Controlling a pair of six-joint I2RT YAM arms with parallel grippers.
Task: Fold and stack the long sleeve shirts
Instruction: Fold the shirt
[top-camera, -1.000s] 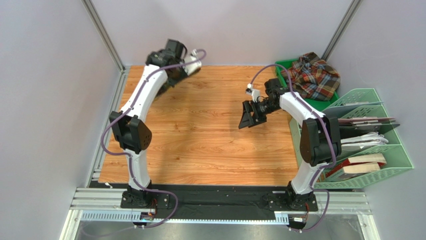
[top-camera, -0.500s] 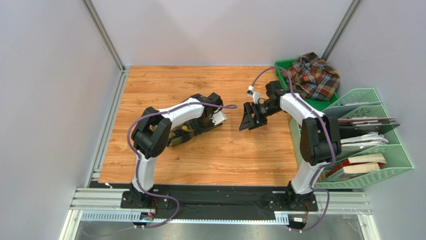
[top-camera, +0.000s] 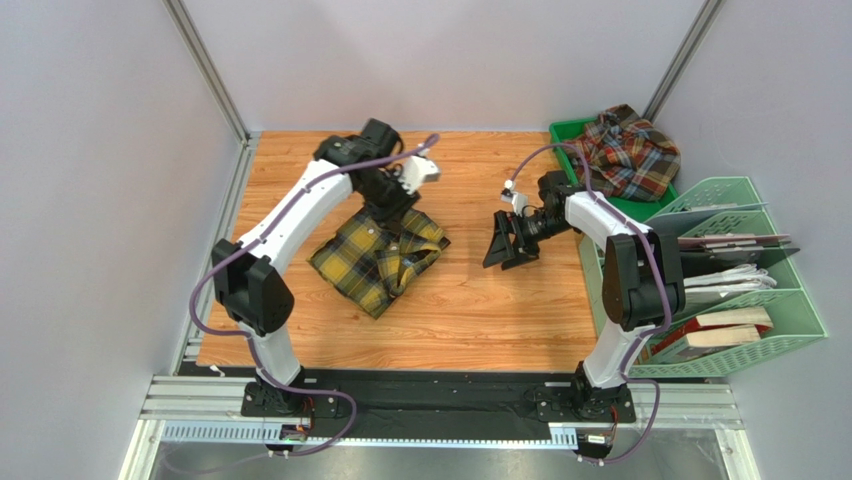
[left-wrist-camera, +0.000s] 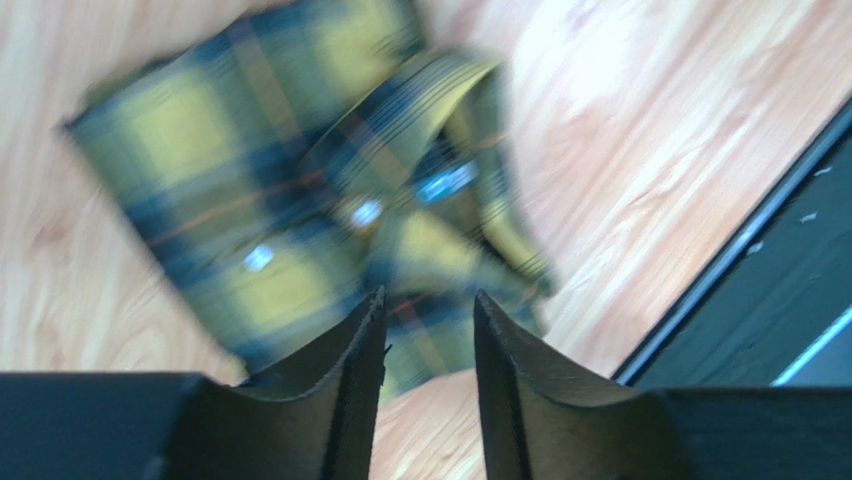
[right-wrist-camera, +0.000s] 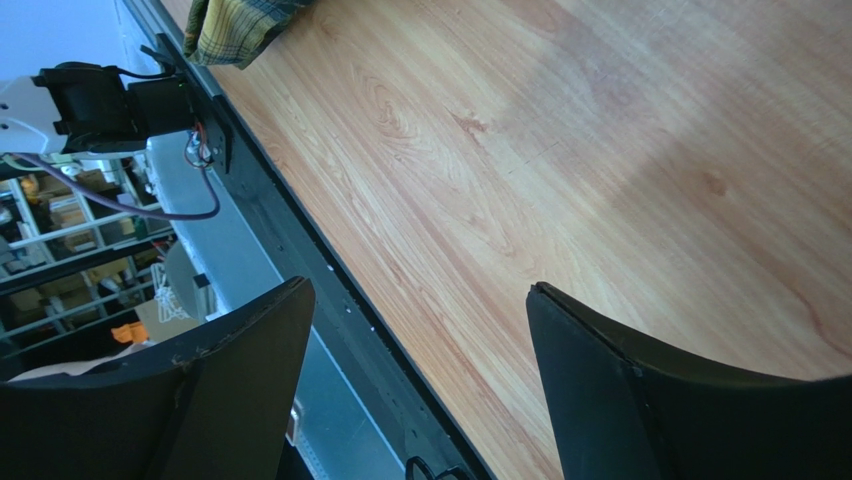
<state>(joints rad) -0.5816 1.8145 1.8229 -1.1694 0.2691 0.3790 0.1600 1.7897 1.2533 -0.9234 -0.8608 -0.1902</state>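
A yellow and black check shirt (top-camera: 378, 252) lies crumpled on the wooden table (top-camera: 470, 320), left of centre. My left gripper (top-camera: 398, 208) hovers well above its far edge. In the left wrist view that shirt (left-wrist-camera: 250, 180) is blurred, and the left gripper (left-wrist-camera: 430, 300) is open with nothing between its fingers. The rust-red check shirt (top-camera: 625, 150) sits bunched in the green tray (top-camera: 560, 130) at the back right. My right gripper (top-camera: 505, 250) hangs wide open over bare wood, right of the yellow shirt. The right wrist view shows that gripper (right-wrist-camera: 418, 290) empty, with a corner of the yellow shirt (right-wrist-camera: 235, 25) at the top left.
A green wire rack (top-camera: 745, 290) holding folders and books stands along the right edge, close to the right arm. Grey walls close in the left, back and right sides. A black rail (top-camera: 440, 385) runs along the near edge.
The left arm brought the yellow shirt onto the table, let go of it and rose toward the back, its jaws closing. The right gripper drifted slightly nearer, still open.
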